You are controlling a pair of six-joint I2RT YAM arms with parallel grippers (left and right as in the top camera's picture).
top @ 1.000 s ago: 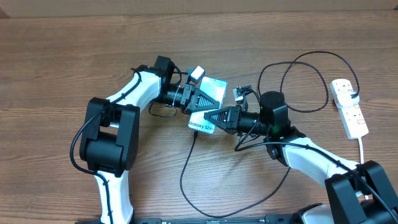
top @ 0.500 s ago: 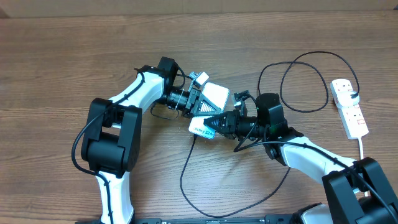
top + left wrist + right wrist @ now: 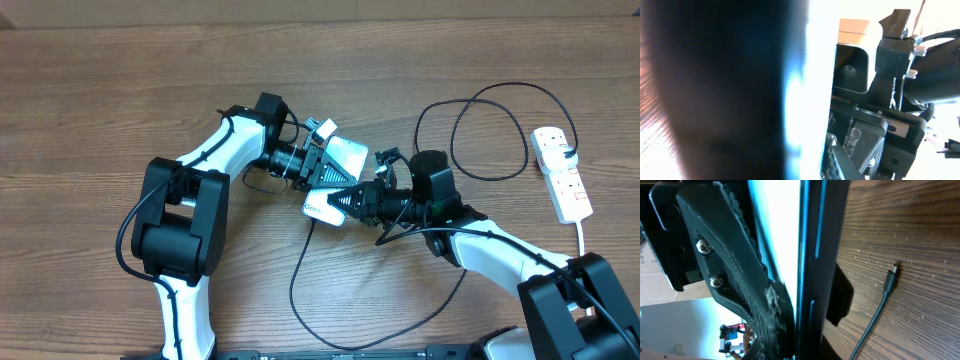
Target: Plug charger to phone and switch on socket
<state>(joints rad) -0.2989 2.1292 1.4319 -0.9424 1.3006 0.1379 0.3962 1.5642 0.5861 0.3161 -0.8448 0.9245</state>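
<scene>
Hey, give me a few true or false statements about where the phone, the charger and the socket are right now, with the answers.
1. The connector tip of the charger lies on the table, unplugged. True.
2. The socket lies at the table's left edge. False: it lies near the right edge.
3. The right claw has the phone between its fingers. True.
4. The phone's screen is dark. False: it glows light blue-white.
5. The left claw is over at the socket's switches. False: it is at the phone, facing the right claw.
</scene>
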